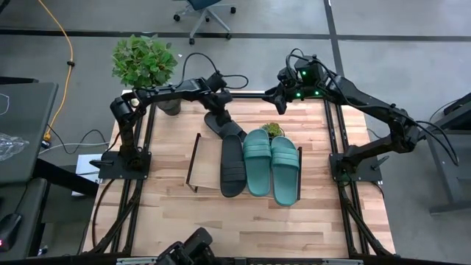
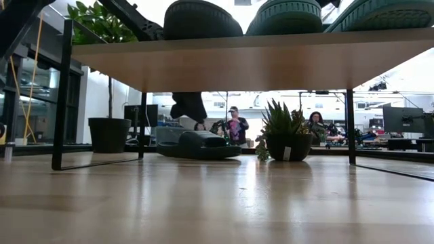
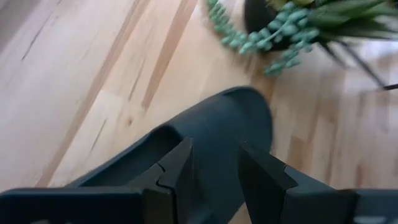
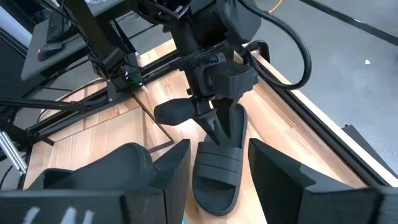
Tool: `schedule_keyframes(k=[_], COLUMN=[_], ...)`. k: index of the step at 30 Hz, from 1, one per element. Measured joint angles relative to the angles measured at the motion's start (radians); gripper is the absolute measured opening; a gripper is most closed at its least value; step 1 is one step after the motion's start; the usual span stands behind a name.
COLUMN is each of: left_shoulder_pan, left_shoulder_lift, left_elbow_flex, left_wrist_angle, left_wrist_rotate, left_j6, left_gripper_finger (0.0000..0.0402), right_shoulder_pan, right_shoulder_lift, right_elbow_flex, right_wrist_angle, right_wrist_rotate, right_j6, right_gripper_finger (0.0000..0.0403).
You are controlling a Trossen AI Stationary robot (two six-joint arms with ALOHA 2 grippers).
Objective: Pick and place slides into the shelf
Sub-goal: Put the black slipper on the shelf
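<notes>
Left gripper hovering over black slide (toe half hidden), right gripper hovering spread, shelf holding three slides.

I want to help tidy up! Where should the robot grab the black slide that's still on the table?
Probably by its wide strap, coming straight down from above. The black slide lies flat on the table, so only the strap arches up to pinch. The small plant crowds one side. The left gripper hangs right over it; the right gripper waits open farther off.
</notes>
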Motion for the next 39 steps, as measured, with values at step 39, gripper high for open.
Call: schedule_keyframes(k=[39], left_shoulder_pan=[0.0], left_shoulder_lift=[0.006], left_elbow_flex=[-0.001], left_wrist_angle=[-0.038], left_wrist_rotate=[0.034], left_j6=[-0.019], left_gripper_finger=[0.0242], right_shoulder_pan=[0.0], right_shoulder_lift=[0.0], right_elbow_flex=[0.0], right_wrist_angle=[-0.026], right_wrist_rotate=[-0.003], right_j6=[-0.026], right_gripper_finger=[0.0154])
